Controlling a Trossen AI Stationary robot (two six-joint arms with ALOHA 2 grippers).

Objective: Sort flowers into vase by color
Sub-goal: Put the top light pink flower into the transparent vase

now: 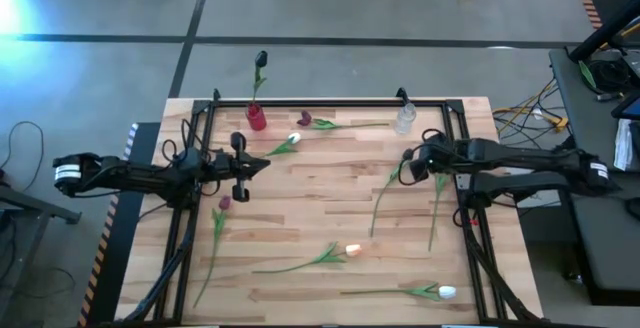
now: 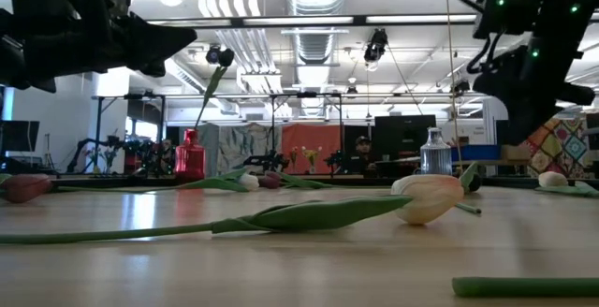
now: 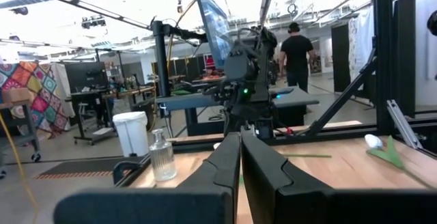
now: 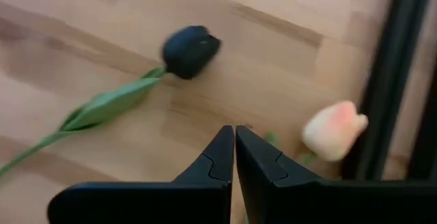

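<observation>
**Tulips lay scattered while both grippers hung empty**

Tulips [image 1: 322, 258] lay loose across the wooden table [image 1: 300, 183]; one dark-headed stem [image 1: 258, 78] already stood in the red vase [image 1: 256, 118] at the far edge. The left gripper [image 1: 262, 164], fingers pressed together on nothing, hovered just in front of that vase. The right gripper [image 4: 234, 138], likewise closed and empty, hung near the clear glass bottle [image 1: 405, 118], above a dark tulip [image 4: 190, 50] and a peach one [image 4: 333, 130].

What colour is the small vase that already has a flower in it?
Red: the small red vase at the table's far edge, holding one dark-headed flower. The high view shows it best.
</observation>
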